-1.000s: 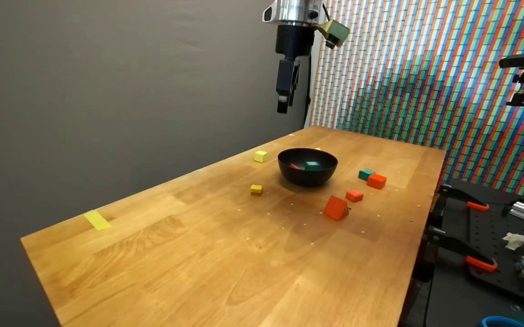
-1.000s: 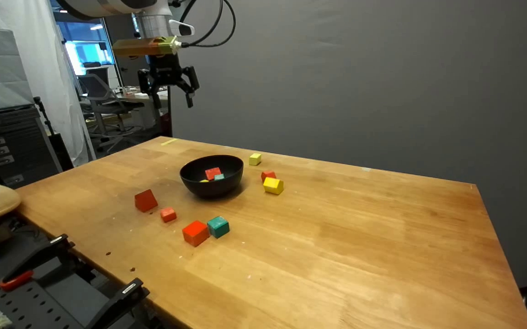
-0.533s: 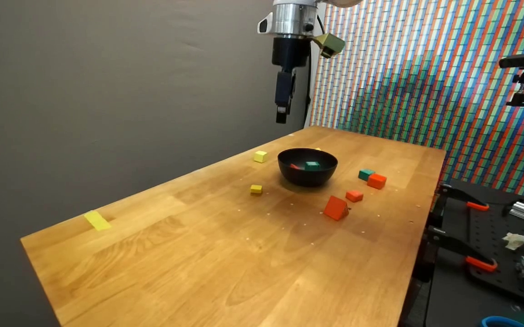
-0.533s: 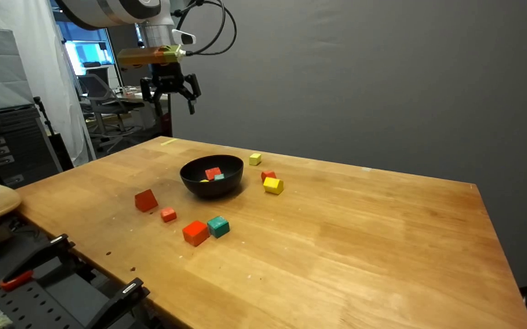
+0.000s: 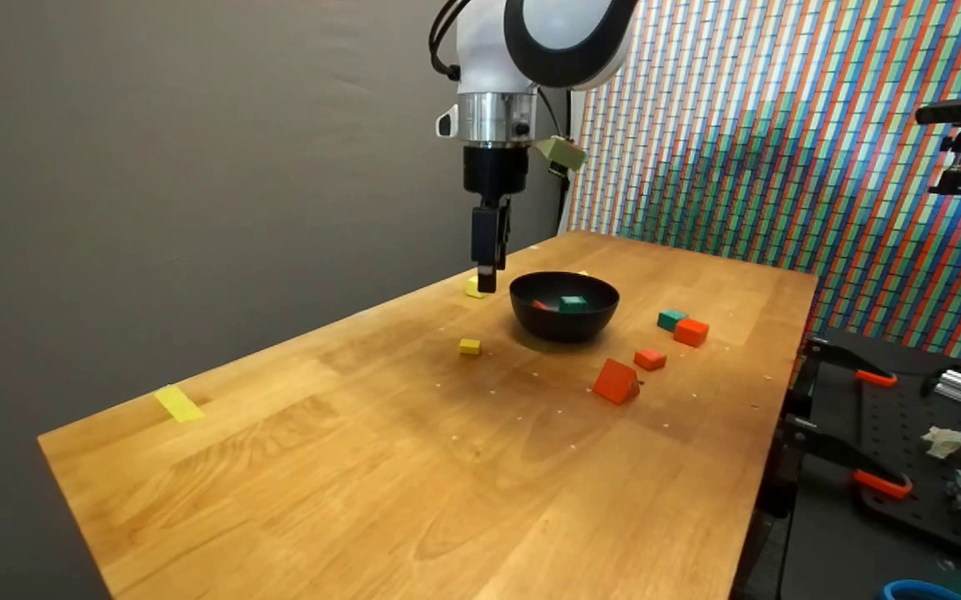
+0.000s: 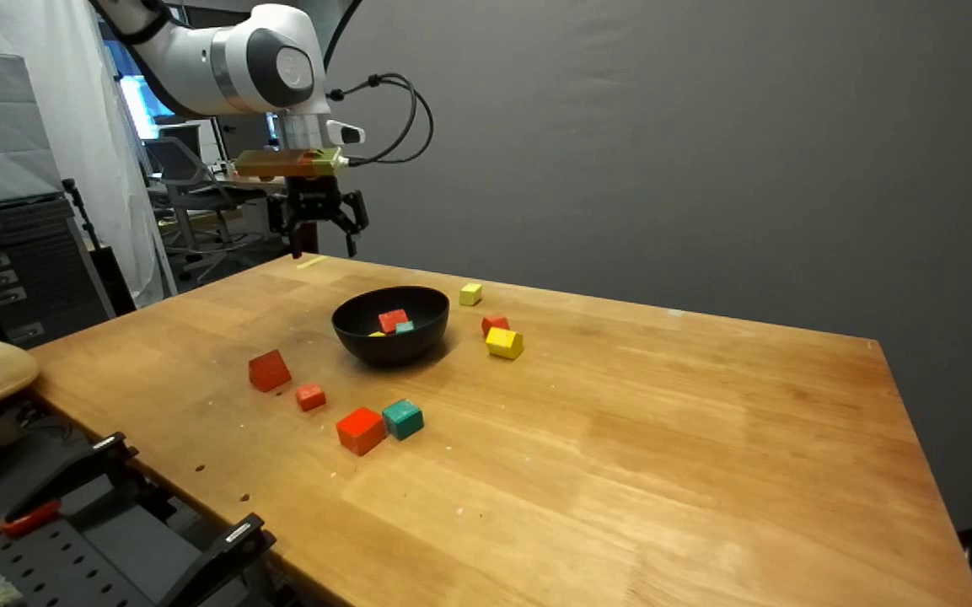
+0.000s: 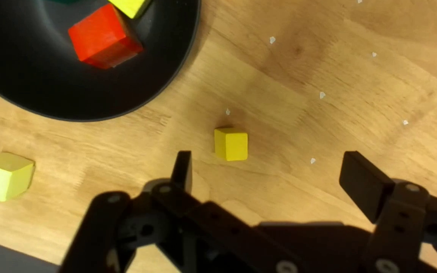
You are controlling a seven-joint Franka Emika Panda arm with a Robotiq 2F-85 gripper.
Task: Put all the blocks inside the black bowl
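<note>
Black bowl (image 5: 563, 330) upright on the wooden counter (image 6: 705, 438); inside it a red-orange block (image 7: 99, 36), a yellow block (image 7: 132, 6) (cut off by the edge of the wrist view) and a green block (image 5: 573, 304); other blocks lie outside it on the counter. Fingers (image 7: 366, 187) released, spread wide, above the counter beside the bowl; in the wrist view a small yellow block (image 7: 235, 145) shows just ahead of the space between them, near the bowl; a pale yellow block (image 7: 4, 177) also near the bowl, on the counter; in an exterior view, on the camera side of the bowl: a dark red wedge (image 6: 269, 372), a small red block (image 6: 310, 396), a bright red block (image 6: 361, 432) just beside another green block (image 6: 403, 419) (contact hard to judge); right of the bowl, a large yellow block (image 6: 504, 343) stands partly in front of a half-hidden red block (image 6: 495, 322); yellow strip (image 5: 179, 403) lies flat on the counter in an exterior view, left of the bowl and well apart from it.
</note>
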